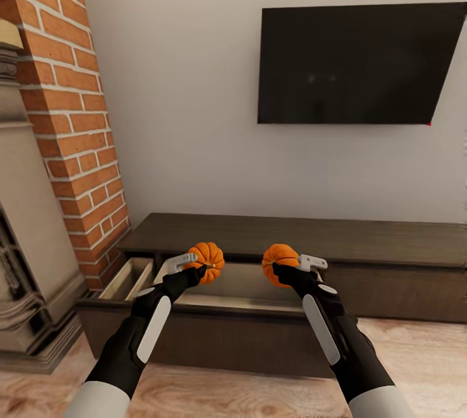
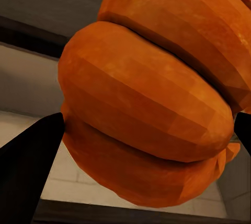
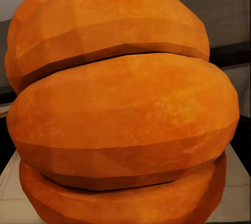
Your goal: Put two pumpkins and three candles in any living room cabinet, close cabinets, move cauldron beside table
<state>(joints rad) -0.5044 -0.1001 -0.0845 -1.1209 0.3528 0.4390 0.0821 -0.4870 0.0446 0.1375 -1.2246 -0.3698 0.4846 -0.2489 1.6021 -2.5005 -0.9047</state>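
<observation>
We face the long, low dark-brown cabinet under a wall-mounted TV, both arms raised in front of us, each w/ a pumpkin. The left gripper has its fingers clamped on one pumpkin; the right gripper has its fingers clamped on the other pumpkin. The two pumpkins hang near each other, side by side but apart, above the pulled-out drawer at the cabinet's left end, its pale beige inside visible below and behind them. The drawer front stands out toward us over the light wood floor.

In the left wrist view the orange ribbed pumpkin sits close to the lens, w/ a dark finger touching its side and the beige drawer floor behind. In the right wrist view the second pumpkin takes up nearly everything; the fingers there can't be made out, though the head view shows them closed round the fruit.

At our left rises a red brick column beside a pale stone fireplace surround. The wall behind the TV is plain white. Cabinet top is bare dark wood, and the sections right of the open drawer are shut.
</observation>
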